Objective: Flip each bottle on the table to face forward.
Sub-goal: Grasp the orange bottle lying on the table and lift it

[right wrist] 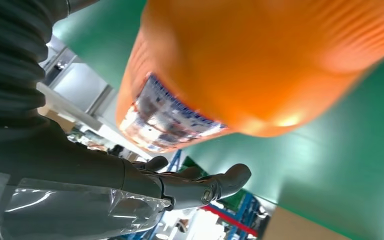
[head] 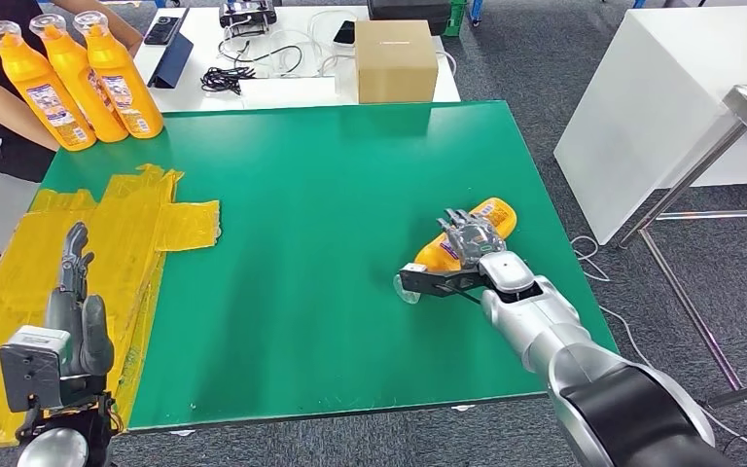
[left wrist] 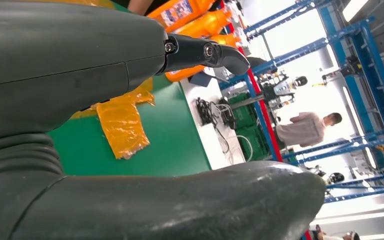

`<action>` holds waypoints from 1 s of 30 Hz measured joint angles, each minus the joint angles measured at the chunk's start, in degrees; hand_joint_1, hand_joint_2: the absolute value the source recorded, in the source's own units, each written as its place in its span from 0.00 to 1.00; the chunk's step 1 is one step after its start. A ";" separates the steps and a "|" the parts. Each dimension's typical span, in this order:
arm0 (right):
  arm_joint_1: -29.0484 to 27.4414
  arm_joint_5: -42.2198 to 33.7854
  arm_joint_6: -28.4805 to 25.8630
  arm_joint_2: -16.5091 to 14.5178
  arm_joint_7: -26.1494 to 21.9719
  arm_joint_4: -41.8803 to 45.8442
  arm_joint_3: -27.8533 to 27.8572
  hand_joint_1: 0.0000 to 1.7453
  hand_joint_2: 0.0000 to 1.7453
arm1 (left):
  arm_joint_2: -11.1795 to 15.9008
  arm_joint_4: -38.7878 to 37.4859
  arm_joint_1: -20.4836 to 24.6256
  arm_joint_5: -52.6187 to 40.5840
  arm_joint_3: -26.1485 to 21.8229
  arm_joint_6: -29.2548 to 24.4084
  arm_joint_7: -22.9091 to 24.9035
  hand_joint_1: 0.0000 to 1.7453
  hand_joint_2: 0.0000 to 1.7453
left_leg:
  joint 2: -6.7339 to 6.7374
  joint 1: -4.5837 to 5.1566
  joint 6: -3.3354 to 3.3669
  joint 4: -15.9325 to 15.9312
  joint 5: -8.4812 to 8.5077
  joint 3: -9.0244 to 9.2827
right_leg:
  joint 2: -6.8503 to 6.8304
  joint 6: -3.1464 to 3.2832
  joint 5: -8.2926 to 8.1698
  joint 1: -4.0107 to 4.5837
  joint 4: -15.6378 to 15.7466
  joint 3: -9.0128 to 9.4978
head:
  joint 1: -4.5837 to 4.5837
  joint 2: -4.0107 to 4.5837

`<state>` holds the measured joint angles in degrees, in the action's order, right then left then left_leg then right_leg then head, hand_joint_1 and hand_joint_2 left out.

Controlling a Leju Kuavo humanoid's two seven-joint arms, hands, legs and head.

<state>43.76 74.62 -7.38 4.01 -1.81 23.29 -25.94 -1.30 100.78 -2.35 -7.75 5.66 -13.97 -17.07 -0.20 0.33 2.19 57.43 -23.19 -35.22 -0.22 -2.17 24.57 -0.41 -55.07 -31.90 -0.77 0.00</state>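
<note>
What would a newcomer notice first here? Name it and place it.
The orange bottle lying on its side near the green table's right edge, with the right hand over it. Next, three upright orange bottles at the far left corner, beside a person's arm.

Orange bottle (head: 467,236) — green table (head: 331,195) — yellow tape (head: 107,233)

No text is legible anywhere. The three upright orange bottles (head: 73,78) at the 11 o'clock corner of the green table (head: 331,195) carry blue-and-white labels, print too small to read. The lying bottle (head: 467,236) toward 4 o'clock has a similar label (right wrist: 165,117), blurred; possibly small lettering, unreadable. The cardboard box (head: 395,60) at 12 o'clock shows a faint unreadable mark.
</note>
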 joint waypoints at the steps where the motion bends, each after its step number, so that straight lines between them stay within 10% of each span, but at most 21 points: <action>1: 0.00 -0.03 0.01 -0.45 0.01 -0.08 -0.05 0.00 1.00 | -0.01 0.00 0.12 0.03 0.14 0.05 0.02 0.00 0.00 | 0.00 0.00 0.00 0.00 0.00 0.00 | 0.00 0.00 0.00 0.00 0.00 0.00 | 0.00 0.00; 12: -0.74 -1.02 0.83 -4.17 -0.48 -0.79 -0.69 0.00 1.00 | -0.02 0.00 0.95 0.75 0.86 0.42 0.07 0.00 0.00 | 0.05 -0.01 -0.02 0.00 0.01 0.01 | 0.02 0.00 0.00 0.00 0.00 -0.03 | 0.02 0.00; 16: -1.55 -1.87 1.79 -6.28 -0.45 -1.28 -0.89 1.00 1.00 | -0.02 0.00 1.44 1.34 1.18 0.54 0.08 0.00 0.00 | 0.03 -0.03 -0.02 -0.01 0.01 0.06 | 0.02 0.02 0.01 0.01 0.00 -0.02 | 0.02 0.00; 30: -2.77 -5.47 4.93 -6.80 0.07 -2.86 -0.81 1.00 1.00 | 0.28 0.00 1.62 3.21 1.60 -0.26 -0.10 0.00 0.00 | 0.02 -0.03 -0.05 -0.03 -0.03 0.56 | 0.01 0.06 0.04 0.01 0.04 -0.10 | 0.02 0.00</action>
<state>40.99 69.14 -2.44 -2.80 -1.75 20.44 -26.75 -1.01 100.78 -0.74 -4.55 7.26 -14.23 -17.17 -0.19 0.30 2.14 57.41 -23.22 -34.66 -0.21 -2.11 24.61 -0.41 -55.03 -32.00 -0.74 0.00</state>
